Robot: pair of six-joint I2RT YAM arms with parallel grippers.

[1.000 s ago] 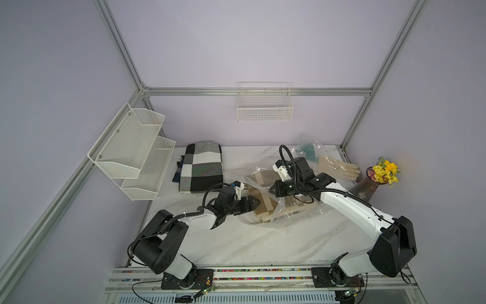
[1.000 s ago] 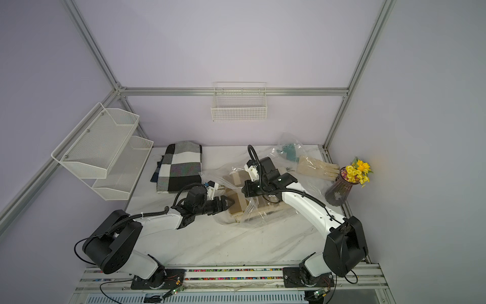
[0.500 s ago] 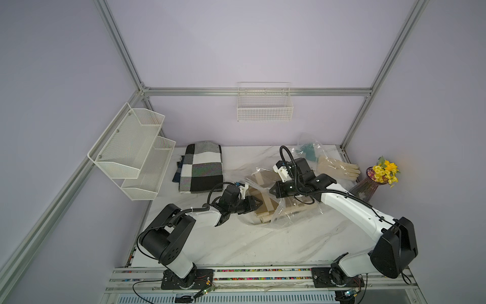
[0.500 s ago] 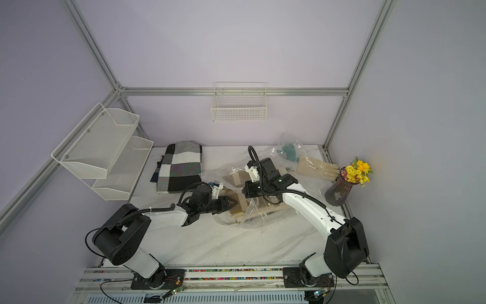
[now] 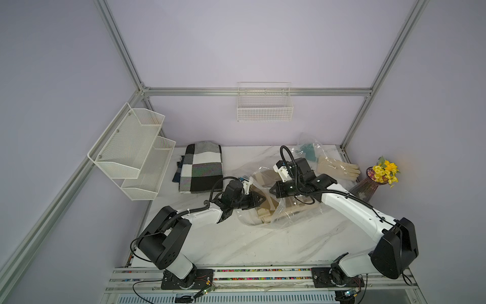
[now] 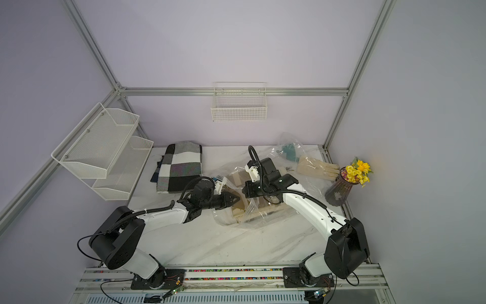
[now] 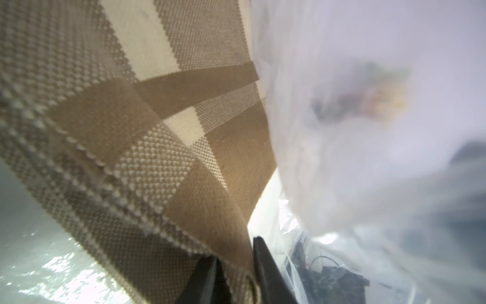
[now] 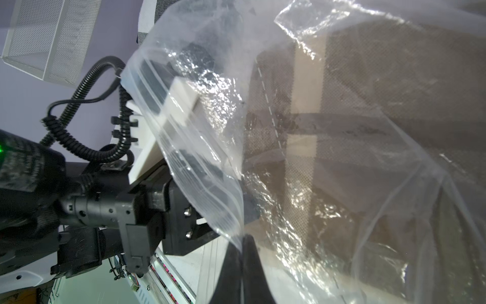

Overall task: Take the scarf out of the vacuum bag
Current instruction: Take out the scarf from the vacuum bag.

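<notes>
I see the white marble table (image 5: 236, 237) across both top views. In its middle, a little to the right, lies the vacuum bag (image 5: 278, 221), clear and crinkled, with its mouth turned to the left. The scarf (image 5: 264, 212), checked in beige and cream, is inside the bag, near the mouth. My left tool (image 6: 236, 198) reaches into the mouth, and its fingers are clamped on a fold of the scarf. My right tool (image 8: 243, 244) has its fingers pressed together on the film at the bag's rim.
</notes>
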